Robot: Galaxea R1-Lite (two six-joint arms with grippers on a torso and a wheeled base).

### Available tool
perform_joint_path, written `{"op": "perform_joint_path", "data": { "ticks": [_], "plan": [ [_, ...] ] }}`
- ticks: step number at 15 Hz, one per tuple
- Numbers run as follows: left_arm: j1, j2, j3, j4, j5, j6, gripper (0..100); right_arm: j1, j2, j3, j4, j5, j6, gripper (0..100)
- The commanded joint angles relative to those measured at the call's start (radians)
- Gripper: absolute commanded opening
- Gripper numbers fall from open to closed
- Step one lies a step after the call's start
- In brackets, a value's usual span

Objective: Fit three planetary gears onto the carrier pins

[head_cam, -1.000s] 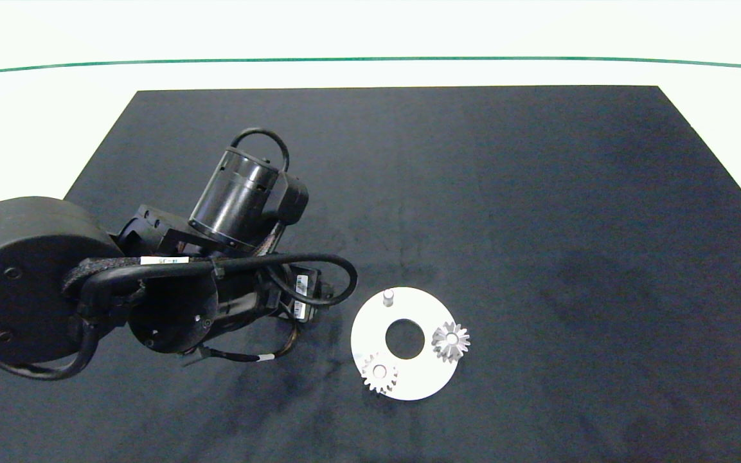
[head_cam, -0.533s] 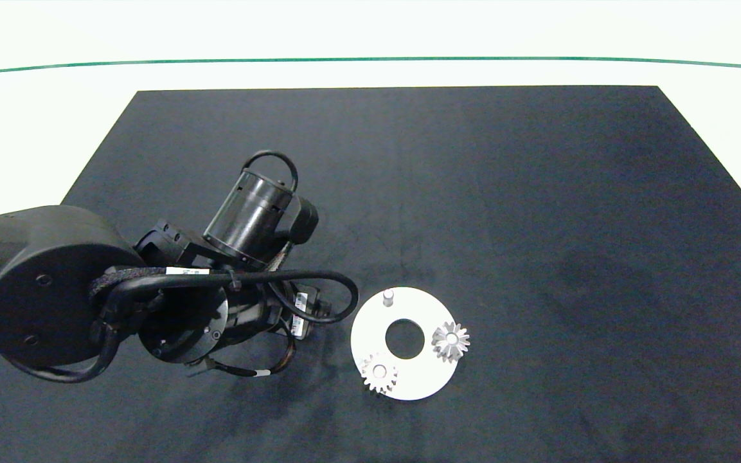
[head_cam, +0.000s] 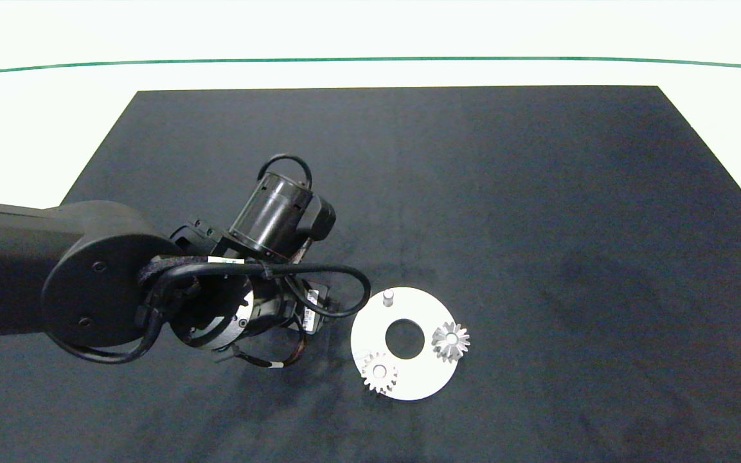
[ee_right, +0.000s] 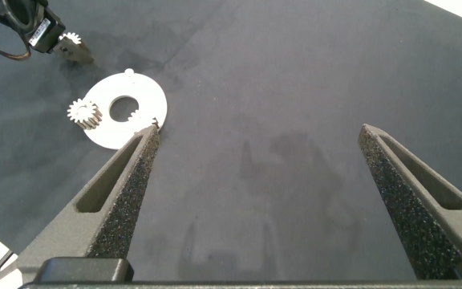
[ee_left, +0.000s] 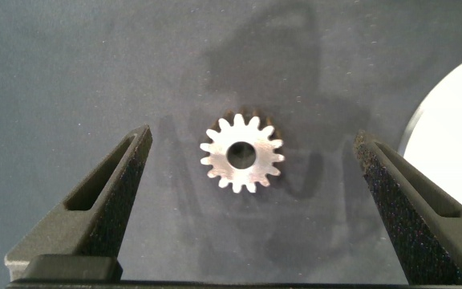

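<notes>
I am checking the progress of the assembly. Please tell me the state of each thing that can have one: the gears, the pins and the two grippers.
Loose gear: flat on the black mat, uninstalled, between the open fingers.
Front gear: seated on its pin.
Right-side gear: seated on its pin.
Free pin: bare, upright on the white disc.
Left gripper: open, straddling the loose gear.
Right gripper: open, empty, above bare mat.

A black mat (head_cam: 537,193) covers the white table (head_cam: 36,116), crossed by a green line (head_cam: 370,60).
</notes>
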Motion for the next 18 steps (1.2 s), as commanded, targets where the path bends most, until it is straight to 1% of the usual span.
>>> {"op": "perform_joint_path", "data": {
  "ticks": [1, 3, 12, 13, 15, 16, 17, 18],
  "plan": [
    [0.012, 0.008, 0.002, 0.01, 0.005, -0.007, 100, 0.001, 0.0, -0.001, 0.003, -0.002, -0.002, 100],
    [0.015, 0.008, 0.007, 0.01, 0.005, -0.013, 100, 0.001, 0.0, -0.001, 0.003, -0.002, -0.002, 100],
    [0.008, 0.014, 0.005, 0.018, 0.001, -0.016, 100, 0.001, -0.002, -0.001, 0.001, -0.002, -0.002, 100],
    [0.008, 0.014, 0.004, 0.018, -0.002, -0.017, 100, 0.001, -0.002, -0.001, 0.003, -0.002, -0.002, 100],
    [0.008, 0.018, 0.004, 0.018, -0.018, -0.033, 100, 0.001, -0.007, -0.001, 0.001, -0.002, -0.003, 100],
    [0.008, 0.024, 0.002, 0.018, -0.018, -0.033, 99, 0.001, -0.01, -0.001, 0.001, -0.002, -0.005, 100],
    [0.011, 0.024, 0.002, 0.018, -0.018, -0.033, 98, 0.001, -0.011, -0.001, 0.001, -0.002, -0.014, 100],
    [0.012, 0.027, 0.002, 0.018, -0.018, -0.033, 95, 0.001, -0.014, -0.002, 0.001, -0.002, -0.017, 100]
  ]
}}
